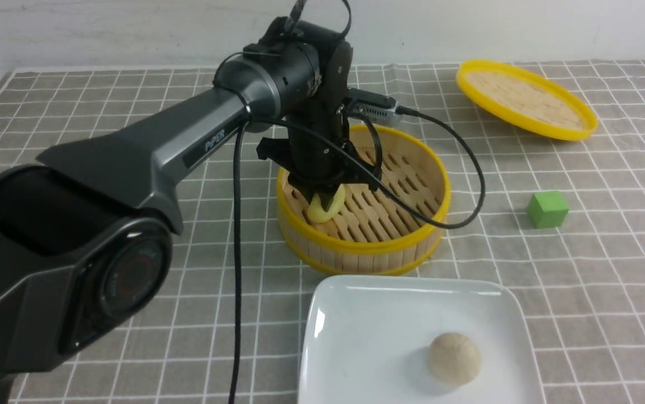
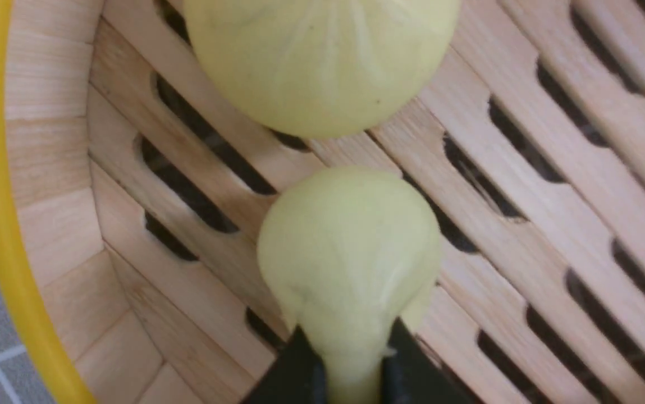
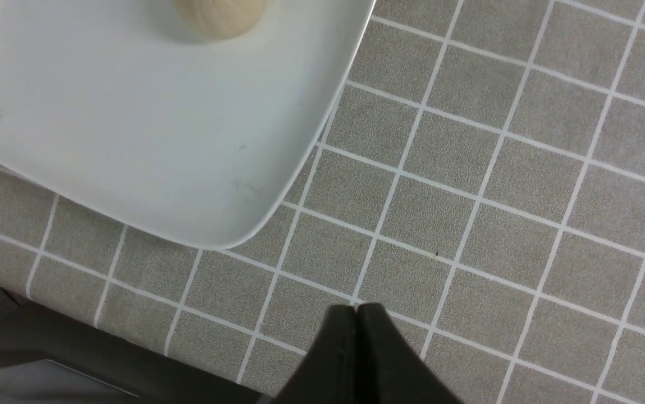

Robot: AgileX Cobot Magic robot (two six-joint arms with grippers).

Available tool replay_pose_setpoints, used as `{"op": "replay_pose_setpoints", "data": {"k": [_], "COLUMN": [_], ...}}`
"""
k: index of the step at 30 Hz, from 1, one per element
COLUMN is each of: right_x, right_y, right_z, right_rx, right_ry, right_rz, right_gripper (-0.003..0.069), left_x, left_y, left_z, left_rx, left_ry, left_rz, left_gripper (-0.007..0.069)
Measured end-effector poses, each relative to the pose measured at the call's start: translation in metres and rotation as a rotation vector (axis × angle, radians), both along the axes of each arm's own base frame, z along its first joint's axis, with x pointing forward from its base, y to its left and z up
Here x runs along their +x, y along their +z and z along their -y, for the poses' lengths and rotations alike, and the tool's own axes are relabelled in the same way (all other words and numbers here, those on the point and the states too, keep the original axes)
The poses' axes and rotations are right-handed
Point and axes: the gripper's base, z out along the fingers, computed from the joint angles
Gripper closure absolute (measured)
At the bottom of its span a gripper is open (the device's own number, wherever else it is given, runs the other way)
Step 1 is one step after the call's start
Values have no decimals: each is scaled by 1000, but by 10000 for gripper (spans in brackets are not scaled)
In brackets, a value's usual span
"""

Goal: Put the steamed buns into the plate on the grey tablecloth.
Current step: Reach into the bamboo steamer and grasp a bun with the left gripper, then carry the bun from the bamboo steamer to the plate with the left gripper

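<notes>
My left gripper [image 1: 325, 203] reaches down into the bamboo steamer [image 1: 389, 247] and is shut on a pale yellow bun [image 1: 322, 210]. In the left wrist view the squeezed bun [image 2: 350, 252] sits between the black fingertips [image 2: 300, 370], with a second pale yellow bun [image 2: 322, 62] lying on the slats beyond it. The beige bun [image 1: 453, 357] lies in the white plate [image 1: 356, 314] on the grey tablecloth [image 1: 608, 280]. My right gripper [image 3: 357, 314] is shut and empty above the cloth beside a corner of the plate [image 3: 131, 157]; the beige bun [image 3: 218, 17] shows there too. The right gripper is outside the front view.
The flat yellow-rimmed lid [image 1: 526, 99] lies at the back right. A green cube [image 1: 547, 209] sits right of the steamer. The left arm [image 1: 159, 151] and its cable [image 1: 468, 168] hang over the steamer. The table's front edge [image 3: 75, 348] shows in the right wrist view.
</notes>
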Motion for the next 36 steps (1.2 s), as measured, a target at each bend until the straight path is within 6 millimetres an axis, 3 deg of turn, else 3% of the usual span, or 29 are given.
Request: {"op": "replay_pose_setpoints", "data": {"k": [3, 5, 8, 10, 12, 13, 15, 17, 18, 21, 25, 31, 36], "right_x": [0, 0, 0, 0, 0, 0, 1, 2, 2, 2, 2, 2, 2], "right_y": [0, 0, 0, 0, 0, 0, 1, 1, 1, 1, 2, 2, 2], "right_z": [0, 0, 0, 0, 0, 0, 0, -1, -1, -1, -2, -2, -3], "right_rx": [1, 2, 3, 3, 4, 5, 9, 16, 16, 19, 26, 32, 43], "right_ry": [-1, -3, -3, -6, -8, -8, -10, -12, -12, -13, -12, -11, -10], "right_rz": [1, 1, 1, 0, 0, 0, 9, 20, 20, 25, 25, 22, 19], "right_gripper": [655, 652, 650, 647, 645, 645, 641, 640, 640, 636, 632, 629, 628], "left_x": [-7, -19, -40, -66, -95, -99, -123, -145, -147, -179, -187, -181, -176], "left_y": [29, 74, 122, 159, 169, 172, 156, 121, 117, 52, 8, -16, -27], "left_z": [0, -2, -9, -20, -27, -29, -25, -14, -13, -2, -1, 1, 5], "left_rx": [-53, -148, -235, -312, -350, -355, -338, -278, -271, -159, -153, -178, -185], "left_ry": [-15, -39, -68, -88, -109, -113, -153, -195, -198, -227, -141, -72, -54], "left_rz": [9, 66, 128, 155, 112, 114, 24, -103, -114, -277, -289, -245, -236], "left_gripper": [598, 601, 600, 600, 600, 600, 600, 599, 599, 596, 592, 573, 472]}}
